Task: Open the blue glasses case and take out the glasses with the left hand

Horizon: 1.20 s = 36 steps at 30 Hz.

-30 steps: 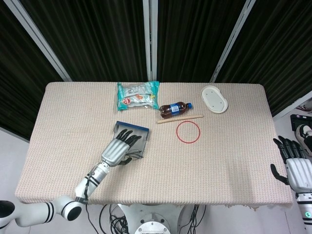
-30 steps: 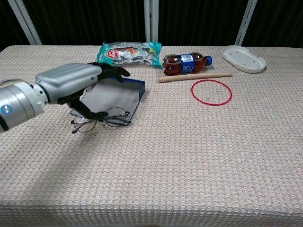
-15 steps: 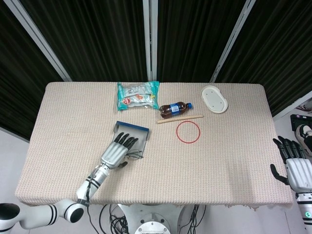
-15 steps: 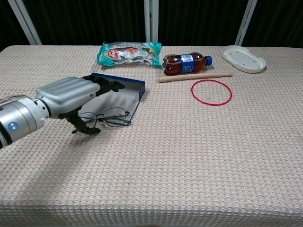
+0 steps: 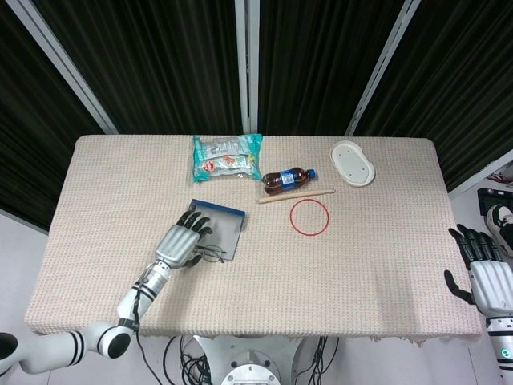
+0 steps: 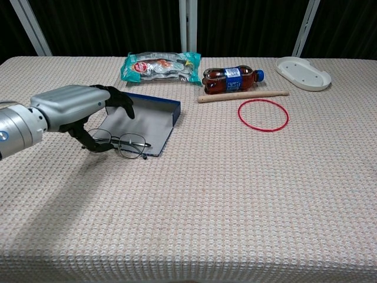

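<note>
The blue glasses case (image 6: 143,119) (image 5: 222,233) lies open and flat left of the table's middle. The thin-rimmed glasses (image 6: 127,144) (image 5: 212,256) rest across its near edge, partly on the cloth. My left hand (image 6: 73,108) (image 5: 180,245) hovers over the case's left side with its fingers curved downward. Its thumb reaches down to the glasses' left end and partly hides that lens; whether it pinches the frame does not show. My right hand (image 5: 485,269) hangs off the table's right edge with fingers apart, holding nothing.
Along the far side lie a green snack packet (image 6: 159,66), a brown drink bottle (image 6: 230,79), a wooden stick (image 6: 242,96), a red ring (image 6: 263,114) and a white oval dish (image 6: 303,72).
My left hand has slid left across the case and sunk slightly. The glasses have shifted a little to the left with it. The right hand has stayed still.
</note>
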{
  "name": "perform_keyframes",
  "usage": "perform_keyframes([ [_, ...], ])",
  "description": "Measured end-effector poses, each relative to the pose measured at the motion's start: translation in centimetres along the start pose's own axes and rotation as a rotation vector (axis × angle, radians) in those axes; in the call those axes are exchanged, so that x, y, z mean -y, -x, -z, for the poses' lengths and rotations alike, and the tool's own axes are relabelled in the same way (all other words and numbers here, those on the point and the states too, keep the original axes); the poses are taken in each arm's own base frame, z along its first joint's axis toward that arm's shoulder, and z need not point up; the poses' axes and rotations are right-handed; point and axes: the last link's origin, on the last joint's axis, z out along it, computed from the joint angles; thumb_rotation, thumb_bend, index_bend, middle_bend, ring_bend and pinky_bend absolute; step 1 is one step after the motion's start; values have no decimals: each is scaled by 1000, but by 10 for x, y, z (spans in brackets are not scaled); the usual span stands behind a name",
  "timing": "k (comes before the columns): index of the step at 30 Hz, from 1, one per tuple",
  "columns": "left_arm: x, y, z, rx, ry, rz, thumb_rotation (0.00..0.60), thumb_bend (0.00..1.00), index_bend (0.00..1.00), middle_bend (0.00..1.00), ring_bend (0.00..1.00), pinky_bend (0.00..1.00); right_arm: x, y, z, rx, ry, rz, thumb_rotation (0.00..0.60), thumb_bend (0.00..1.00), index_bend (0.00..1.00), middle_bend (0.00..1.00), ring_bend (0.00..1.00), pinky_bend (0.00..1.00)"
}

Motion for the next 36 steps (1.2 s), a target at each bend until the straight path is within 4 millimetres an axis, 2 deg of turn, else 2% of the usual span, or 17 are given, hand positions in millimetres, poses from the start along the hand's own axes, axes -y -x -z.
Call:
perform_keyframes([
  [4,-1,0,-4,8,2,2,600,378,429,153,0,0,0,-1,1,-2,1,2,600,361,0,51,0,0],
  [19,4,8,-7,29,-27,15,600,405,533,180,0,0,-2,-1,2,1,9,1,600,360,0,51,0,0],
  [27,5,12,-10,34,-35,31,600,498,622,250,0,0,-3,-1,2,0,11,0,600,360,0,51,0,0],
  [36,4,2,6,-7,-21,71,600,566,678,282,0,0,-3,-3,4,-10,9,3,600,360,0,51,0,0],
])
